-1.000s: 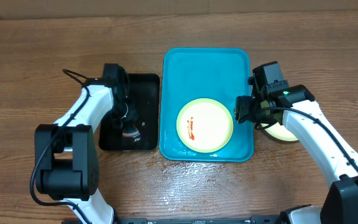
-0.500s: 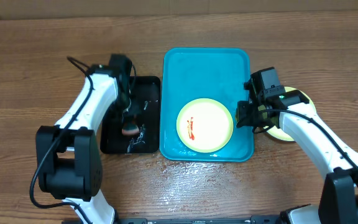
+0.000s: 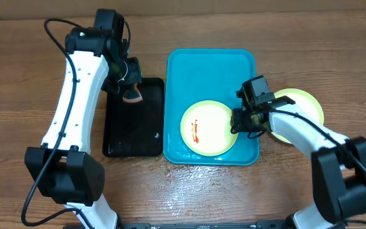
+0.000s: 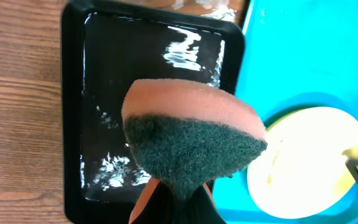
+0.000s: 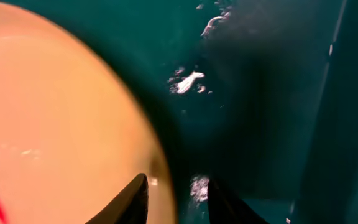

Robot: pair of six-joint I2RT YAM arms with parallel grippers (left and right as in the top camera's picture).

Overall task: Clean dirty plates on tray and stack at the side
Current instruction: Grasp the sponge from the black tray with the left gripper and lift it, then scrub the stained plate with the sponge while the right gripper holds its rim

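A plate (image 3: 208, 127) with a red sauce smear lies in the front half of the turquoise tray (image 3: 211, 63). My right gripper (image 3: 237, 121) is open, its fingers (image 5: 178, 202) either side of this plate's (image 5: 55, 124) right rim. A clean pale plate (image 3: 302, 103) lies on the table to the right of the tray; I cannot tell whether another lies under it. My left gripper (image 3: 129, 86) is shut on an orange sponge with a green scouring face (image 4: 191, 146), held above the back of the black tray (image 4: 86, 124). The dirty plate also shows in the left wrist view (image 4: 309, 162).
The black tray (image 3: 132, 137) stands just left of the turquoise tray and looks wet inside. Water drops lie on the turquoise tray floor (image 5: 260, 93) beside the plate. Bare wooden table surrounds both trays.
My left arm has lifted the sponge out of the black tray and swung toward its back end. My right gripper has come down to the dirty plate's right rim.
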